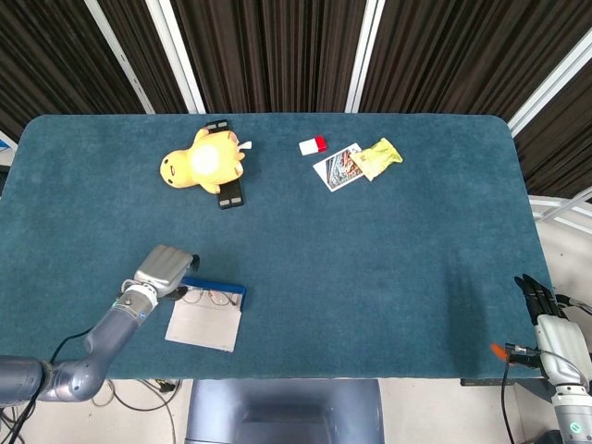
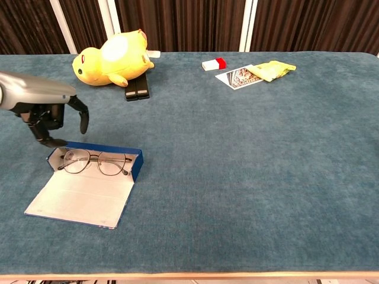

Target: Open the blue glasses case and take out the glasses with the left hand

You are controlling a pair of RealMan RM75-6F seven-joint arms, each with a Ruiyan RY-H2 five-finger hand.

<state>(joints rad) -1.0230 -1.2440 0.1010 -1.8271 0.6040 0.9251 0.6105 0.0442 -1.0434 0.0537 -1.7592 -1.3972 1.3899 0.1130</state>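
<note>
A matt teal cloth with a short felt-like nap is covering the table (image 2: 249, 177). At lower left, the blue glasses case (image 2: 83, 189) is lying open, showing a pale, smooth, matt lining. The glasses (image 2: 95, 162) in it are looking like thin metal wire with clear lenses. The left hand (image 2: 50, 118) is showing dark plastic fingers under a silvery, softly shining shell. Toward the upper left, the yellow toy (image 2: 112, 59) is looking soft and plush. The card (image 2: 238, 77) at upper centre is looking like glossy printed paper.
</note>
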